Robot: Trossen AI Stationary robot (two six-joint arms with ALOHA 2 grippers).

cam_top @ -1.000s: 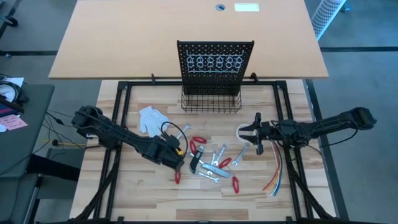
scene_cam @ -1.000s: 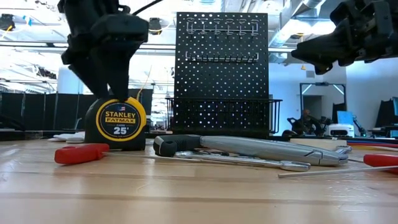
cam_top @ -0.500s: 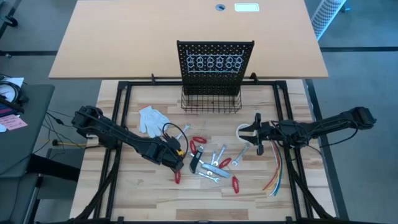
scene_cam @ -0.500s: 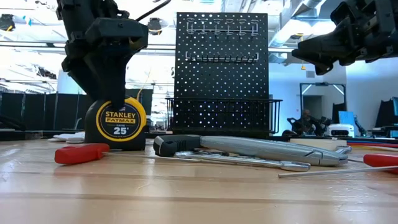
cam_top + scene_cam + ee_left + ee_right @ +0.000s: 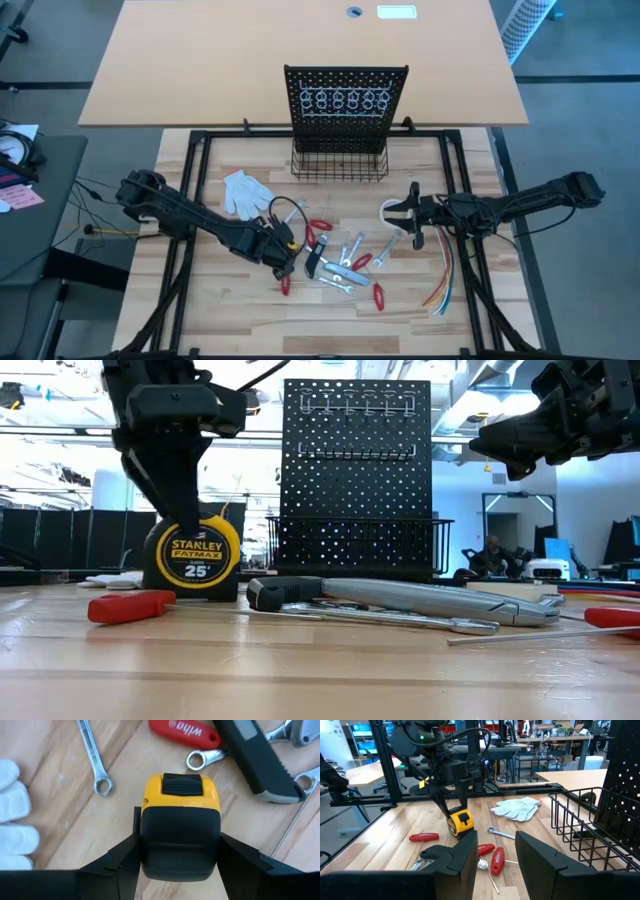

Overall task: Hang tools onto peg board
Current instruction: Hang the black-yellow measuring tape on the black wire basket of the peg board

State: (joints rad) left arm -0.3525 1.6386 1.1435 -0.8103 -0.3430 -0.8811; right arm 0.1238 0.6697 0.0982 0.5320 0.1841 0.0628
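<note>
My left gripper (image 5: 284,246) is closed on a yellow and black tape measure (image 5: 180,815) that stands on the table (image 5: 192,557) left of the tool pile. Slim silver wrenches (image 5: 352,250) and red-handled tools (image 5: 320,226) lie loose on the table around a black-handled knife (image 5: 315,256). The peg board (image 5: 346,100) stands upright at the far middle, with pale ring hooks and a wire basket (image 5: 340,165) at its base. My right gripper (image 5: 414,218) is open and empty, above the table right of the pile. My left gripper pinches the tape measure's two flat sides (image 5: 142,847) between its two fingers (image 5: 125,857), at the black end of the case. The fingers come from above, pointing down. The tape measure stands upright with its bottom on the table (image 5: 192,596).
A white glove (image 5: 243,190) lies left of the basket. A bundle of coloured wires (image 5: 445,272) lies at the right, below my right gripper. A loose wrench (image 5: 95,760) and a red handle (image 5: 185,732) lie just beyond the tape measure.
My left gripper has shifted a little toward the table's right edge and has slid the tape measure the same way. The tape measure stays upright on the table.
</note>
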